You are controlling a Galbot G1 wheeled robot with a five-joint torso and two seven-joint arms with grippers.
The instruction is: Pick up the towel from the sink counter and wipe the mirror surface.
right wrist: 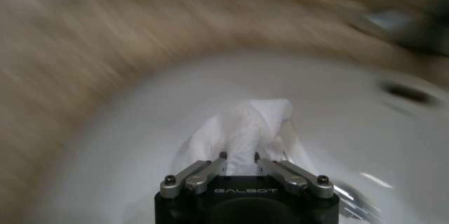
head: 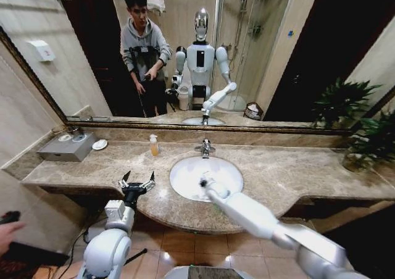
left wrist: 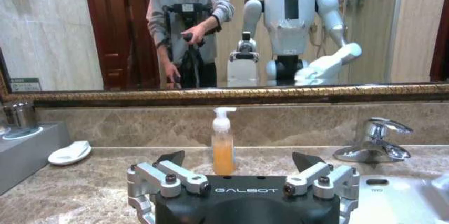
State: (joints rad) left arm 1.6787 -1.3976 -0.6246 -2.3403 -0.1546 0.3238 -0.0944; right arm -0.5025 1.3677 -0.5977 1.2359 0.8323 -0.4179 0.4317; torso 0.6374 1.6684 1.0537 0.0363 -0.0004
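The towel [right wrist: 245, 129] is pinched between the closed fingers of the right tool [right wrist: 240, 162], bunched and held over the white basin [head: 185, 174] of the tabletop [head: 278, 168]. The left tool [head: 137, 184] hovers spread wide and empty at the tabletop's front edge, facing the mirror [head: 296, 57].

"GALBOT" reads in pale letters across the black body of the left gripper [left wrist: 240, 167]. The same "GALBOT" mark sits on the black body of the right gripper [right wrist: 240, 156]. There's tiny lettering on the basin [left wrist: 393, 203] rim near the tap [left wrist: 371, 142], possibly "TOTO", too small to be sure.
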